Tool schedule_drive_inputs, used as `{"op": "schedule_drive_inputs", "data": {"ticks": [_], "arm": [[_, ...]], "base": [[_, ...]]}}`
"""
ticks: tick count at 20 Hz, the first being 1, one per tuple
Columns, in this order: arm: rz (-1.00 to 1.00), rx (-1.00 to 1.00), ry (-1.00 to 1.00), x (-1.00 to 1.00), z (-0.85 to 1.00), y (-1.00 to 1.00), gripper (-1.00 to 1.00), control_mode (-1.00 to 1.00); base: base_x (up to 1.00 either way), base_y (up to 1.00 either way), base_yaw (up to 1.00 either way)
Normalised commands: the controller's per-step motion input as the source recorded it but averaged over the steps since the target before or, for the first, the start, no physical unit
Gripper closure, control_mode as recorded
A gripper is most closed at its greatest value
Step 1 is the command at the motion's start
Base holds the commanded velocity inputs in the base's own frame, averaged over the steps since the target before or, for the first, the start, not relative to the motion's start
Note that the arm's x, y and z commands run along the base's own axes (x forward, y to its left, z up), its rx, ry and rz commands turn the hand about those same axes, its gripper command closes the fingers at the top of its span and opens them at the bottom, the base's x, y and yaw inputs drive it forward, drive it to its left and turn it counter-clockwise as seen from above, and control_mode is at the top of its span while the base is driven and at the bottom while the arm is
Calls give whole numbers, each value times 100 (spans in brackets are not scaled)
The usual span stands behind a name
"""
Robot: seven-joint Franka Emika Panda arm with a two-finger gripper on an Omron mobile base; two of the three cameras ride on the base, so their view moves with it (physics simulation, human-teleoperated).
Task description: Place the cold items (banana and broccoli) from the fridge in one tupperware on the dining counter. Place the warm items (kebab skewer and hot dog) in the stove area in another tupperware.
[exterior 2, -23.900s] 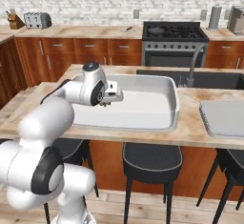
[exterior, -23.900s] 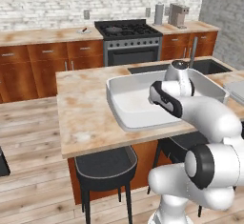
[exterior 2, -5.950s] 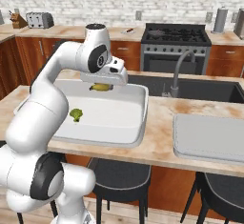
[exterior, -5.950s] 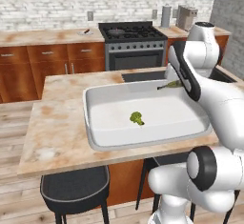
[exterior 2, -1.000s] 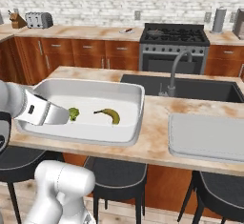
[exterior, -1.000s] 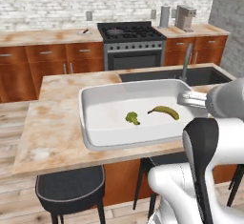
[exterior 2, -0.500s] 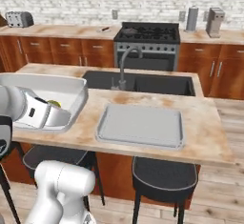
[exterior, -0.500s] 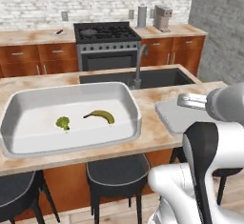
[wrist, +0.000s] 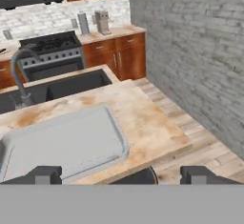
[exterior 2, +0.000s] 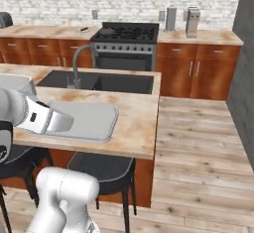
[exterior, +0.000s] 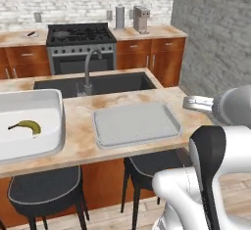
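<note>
yellow banana (exterior: 25, 126) lies in white tub (exterior: 56, 107); gripper (wrist: 125, 174) spread wide

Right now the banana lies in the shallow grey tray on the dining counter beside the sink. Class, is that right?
Not quite. In the left base view the banana lies in the deep white tub, not the grey tray, on the dining counter beside the sink.

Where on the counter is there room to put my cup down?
Bare dining counter lies between the grey tray and the counter's right end, and in a strip between tray and sink. It is tight between the tray and the white tub holding the banana.
</note>
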Motion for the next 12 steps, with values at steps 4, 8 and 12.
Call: {"op": "schedule_drive_inputs", "data": {"ticks": [4, 8, 12], "arm": [[0, 0, 0, 0, 0, 0, -100, 100], [0, 0, 0, 0, 0, 0, -100, 100], [0, 0, 0, 0, 0, 0, -100, 100]], "base": [[7, -100, 0], [29, -100, 0], [59, -100, 4]]}}
